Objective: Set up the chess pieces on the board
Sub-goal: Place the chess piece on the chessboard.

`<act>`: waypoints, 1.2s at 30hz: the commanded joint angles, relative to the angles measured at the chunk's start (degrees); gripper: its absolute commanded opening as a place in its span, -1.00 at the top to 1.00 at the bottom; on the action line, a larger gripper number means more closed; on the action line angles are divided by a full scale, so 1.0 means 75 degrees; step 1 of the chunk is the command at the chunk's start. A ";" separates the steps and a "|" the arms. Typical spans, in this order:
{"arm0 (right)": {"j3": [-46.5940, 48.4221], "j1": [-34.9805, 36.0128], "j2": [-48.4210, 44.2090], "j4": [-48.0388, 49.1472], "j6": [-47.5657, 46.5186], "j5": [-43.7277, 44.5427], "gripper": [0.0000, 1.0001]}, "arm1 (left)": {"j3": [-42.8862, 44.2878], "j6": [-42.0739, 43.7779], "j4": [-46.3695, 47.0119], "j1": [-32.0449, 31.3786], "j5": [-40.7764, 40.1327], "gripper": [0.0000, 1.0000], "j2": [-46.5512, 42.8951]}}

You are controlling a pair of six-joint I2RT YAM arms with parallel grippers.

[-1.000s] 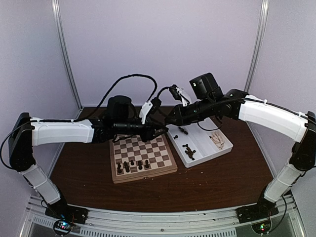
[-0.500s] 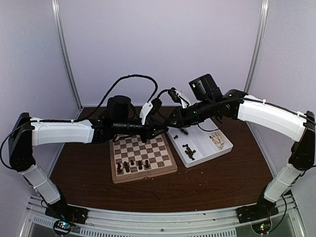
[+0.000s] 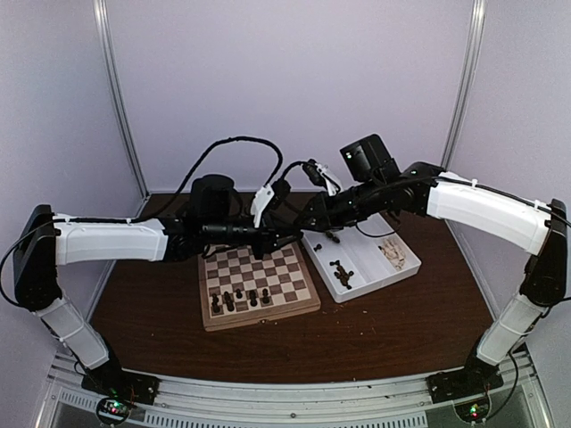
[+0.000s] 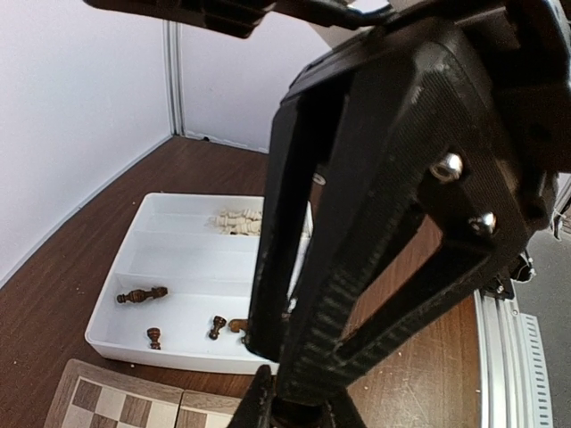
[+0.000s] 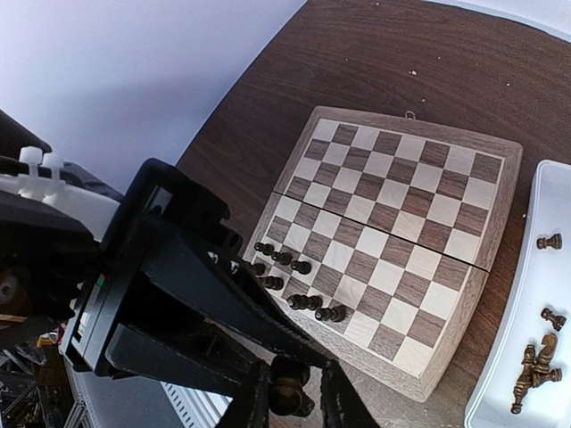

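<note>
The two arms meet in mid-air. In the top view this is about where the far right corner of the board (image 3: 254, 264) comes next to the white tray (image 3: 368, 255). A single dark chess piece (image 5: 287, 385) sits between them, held up off the table (image 3: 384, 334).

The left gripper (image 4: 301, 412) reaches in from the left, and its jaws are pressed onto the dark chess piece. The right gripper (image 5: 290, 398) comes from the opposite side with a jaw close on either flank of the same piece. I cannot tell whether those jaws are pressing it or standing just clear.

On the board, several dark pieces (image 3: 239, 299) stand upright in the near rows, from the left side toward the middle. The other squares are bare.

The tray lies just beside the board's right edge. More dark pieces (image 3: 341, 270) lie loose in its compartment nearest the board, some on their sides. A small heap of cream pieces (image 3: 393, 254) lies in the compartment farthest from the board.
</note>
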 commanded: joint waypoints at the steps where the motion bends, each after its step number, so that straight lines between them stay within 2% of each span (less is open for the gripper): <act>1: -0.0054 -0.0037 0.0123 0.0239 0.0233 -0.0126 0.66 | -0.0086 -0.0006 0.0718 -0.0035 0.0116 1.00 -0.0247; 9: -0.0188 -0.0036 0.0018 0.0424 0.0437 -0.0033 0.99 | -0.0259 -0.0009 0.0963 -0.0035 -0.0238 1.00 -0.0331; 14: -0.0239 -0.0042 0.0063 0.0504 0.0449 0.0061 1.00 | -0.0327 -0.0054 0.1054 -0.0035 -0.0305 0.99 -0.0308; 21: -0.0234 -0.0055 0.0091 0.0479 0.0414 0.0174 1.00 | -0.0451 -0.0055 0.1118 -0.0032 -0.0220 0.33 -0.0311; 28: -0.0203 -0.0075 0.0091 0.0134 0.0088 0.0584 1.00 | -0.0706 0.0039 0.0868 -0.0035 -0.0463 -0.04 -0.0561; 31: -0.0276 -0.0075 0.0053 0.0000 -0.0125 0.0898 1.00 | -0.0776 0.0072 0.0216 -0.0034 -0.0712 -0.18 -0.0887; 32: -0.0308 -0.0080 0.0039 -0.0041 -0.0191 0.1013 1.00 | -0.0801 0.0116 -0.0089 -0.0028 -0.0809 -0.30 -0.1059; 33: -0.0354 -0.0068 0.0014 -0.0075 -0.0277 0.1137 1.00 | -0.0842 0.0172 -0.0421 -0.0026 -0.0946 -0.50 -0.1263; 36: -0.0529 -0.0066 -0.0019 -0.0056 -0.0502 0.1402 1.00 | -0.1010 0.0322 -0.1374 -0.0001 -0.1502 -0.58 -0.1976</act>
